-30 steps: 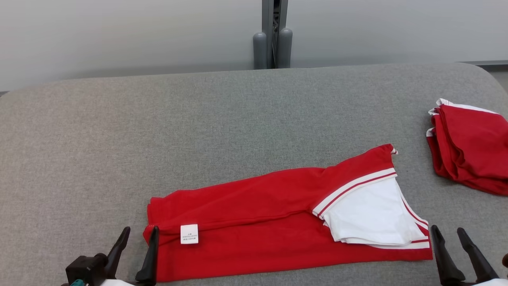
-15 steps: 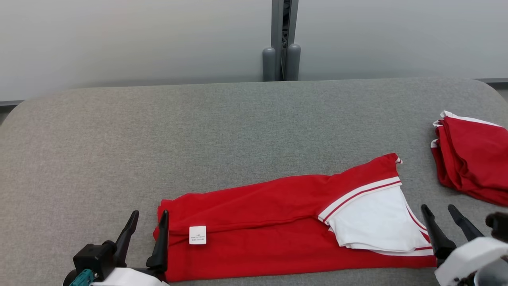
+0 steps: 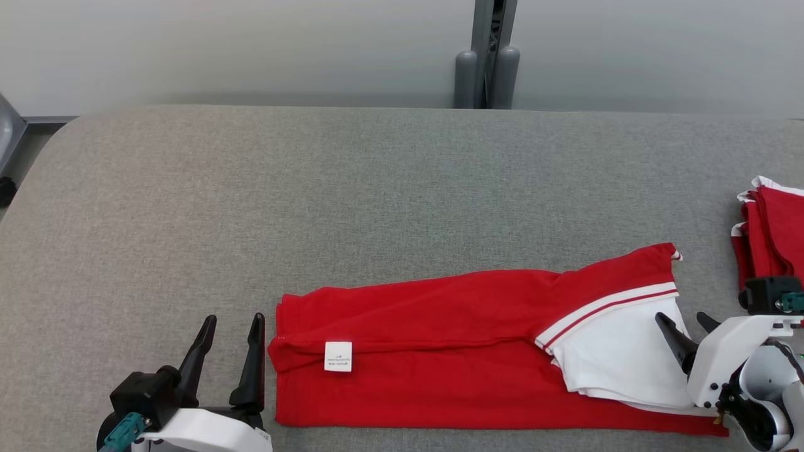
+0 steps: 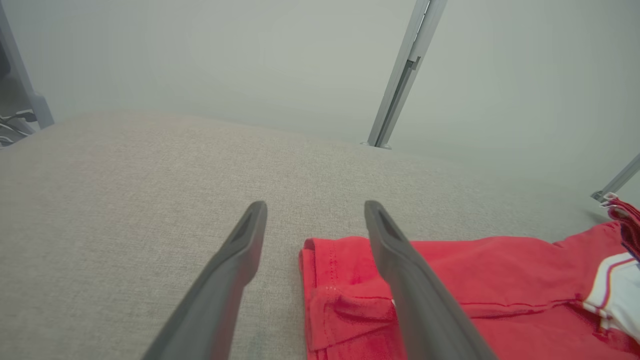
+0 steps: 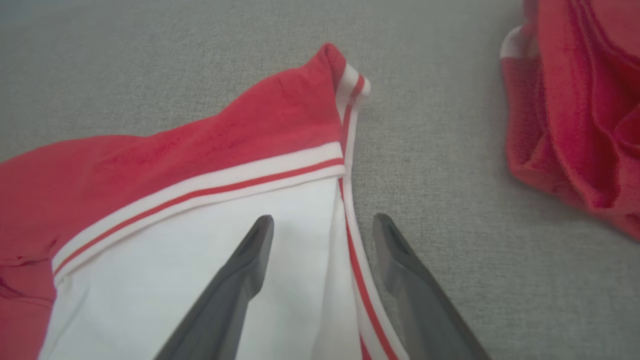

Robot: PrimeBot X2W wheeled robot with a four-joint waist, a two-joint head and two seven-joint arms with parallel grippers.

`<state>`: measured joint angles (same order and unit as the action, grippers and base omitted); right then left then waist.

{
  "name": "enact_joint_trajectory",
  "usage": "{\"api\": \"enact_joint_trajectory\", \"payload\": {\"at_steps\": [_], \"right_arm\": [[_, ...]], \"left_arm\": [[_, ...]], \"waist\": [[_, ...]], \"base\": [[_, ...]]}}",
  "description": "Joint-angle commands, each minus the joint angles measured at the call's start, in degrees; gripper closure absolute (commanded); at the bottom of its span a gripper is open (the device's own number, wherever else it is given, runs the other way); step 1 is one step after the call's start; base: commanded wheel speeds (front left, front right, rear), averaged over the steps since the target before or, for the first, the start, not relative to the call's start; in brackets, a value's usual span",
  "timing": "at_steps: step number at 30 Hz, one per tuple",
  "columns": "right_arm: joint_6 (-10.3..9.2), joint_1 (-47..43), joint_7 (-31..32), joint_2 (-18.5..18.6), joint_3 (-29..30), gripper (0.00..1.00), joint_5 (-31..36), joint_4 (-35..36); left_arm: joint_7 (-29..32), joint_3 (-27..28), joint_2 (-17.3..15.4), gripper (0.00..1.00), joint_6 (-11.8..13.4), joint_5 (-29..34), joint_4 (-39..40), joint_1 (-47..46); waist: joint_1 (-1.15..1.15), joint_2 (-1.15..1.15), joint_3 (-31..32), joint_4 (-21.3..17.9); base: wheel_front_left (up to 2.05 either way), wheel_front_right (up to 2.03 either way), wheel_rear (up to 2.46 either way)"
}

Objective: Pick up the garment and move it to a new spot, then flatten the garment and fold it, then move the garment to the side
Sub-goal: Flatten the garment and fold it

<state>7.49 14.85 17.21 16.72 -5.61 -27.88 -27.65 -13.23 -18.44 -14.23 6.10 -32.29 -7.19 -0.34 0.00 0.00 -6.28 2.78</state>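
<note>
At the garment's (image 3: 440, 351) short edges, the left claw (image 3: 233, 317) and right claw (image 3: 679, 317) gape empty, open table (image 3: 314, 188) beyond.

Red pile (image 3: 769, 232) on grey tbl (image 3: 377, 188), post (image 3: 482, 37) behind.

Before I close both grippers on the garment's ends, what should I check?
1. The left gripper is open: ok.
2. The right gripper is open: ok.
3. The right gripper straddles the garment at its white right edge: ok, one finger over cloth, one over the table.
4. The left gripper is around the left hem: not ok; the head view puts it beside the hem.
5. The garment lies flat: not ok, left corner bunched.
6. The folded red pile lies apart from the right gripper: ok.
</note>
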Motion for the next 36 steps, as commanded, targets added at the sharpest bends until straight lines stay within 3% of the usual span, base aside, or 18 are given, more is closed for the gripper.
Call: {"api": "enact_joint_trajectory", "payload": {"at_steps": [1, 16, 17, 19, 22, 23, 36], "right_arm": [[0.0, 1.3, 1.0, 0.7, -0.4, 0.0, -0.6, -1.3], [0.01, 5.7, 8.6, 1.6, -7.6, 0.0, -8.0, -7.8], [0.02, 5.7, 8.7, 1.6, -8.4, 0.13, -8.6, -7.5], [0.05, 5.9, 8.0, 2.2, -11.0, 0.58, -9.5, -7.1], [-0.01, 6.5, 6.1, 3.4, -12.9, 0.8, -8.6, -7.7], [-0.01, 6.7, 5.6, 3.6, -13.3, 0.99, -8.5, -8.2], [-0.01, 9.9, -0.8, 7.4, -13.1, 1.0, -11.2, -9.0]], "left_arm": [[-0.4, 0.3, -0.3, 0.0, 0.1, -0.1, 0.0, -1.1], [-0.9, 0.6, -0.1, 0.0, 0.2, -0.5, -0.2, -1.7], [-0.9, 0.7, -0.2, 0.0, 0.1, -0.5, -0.1, -1.7], [-1.0, 0.7, -0.2, 0.0, 0.3, -0.4, 0.2, -1.8], [-1.1, 0.6, -0.3, 0.0, 0.4, -0.3, 0.4, -1.6], [-1.1, 0.6, -0.3, 0.0, 0.5, -0.3, 0.5, -1.5], [-1.1, 0.6, -0.8, 0.0, 1.1, -0.2, 2.1, 0.0]], "waist": [[0.0, 0.0, -0.6, 0.7], [0.0, 0.0, -1.6, 2.1], [0.0, 0.0, -1.6, 2.0], [0.0, 0.0, -1.6, 1.9], [0.0, 0.0, -1.5, 1.6], [0.0, 0.0, -1.4, 1.5], [0.0, 0.0, 0.8, -0.9]], "base": [[0.0, 0.0, 0.0], [0.0, 0.0, 0.0], [0.0, 0.0, 0.0], [0.0, 0.0, 0.0], [0.0, 0.0, 0.0], [0.0, 0.0, 0.0], [0.0, 0.0, 0.0]]}}
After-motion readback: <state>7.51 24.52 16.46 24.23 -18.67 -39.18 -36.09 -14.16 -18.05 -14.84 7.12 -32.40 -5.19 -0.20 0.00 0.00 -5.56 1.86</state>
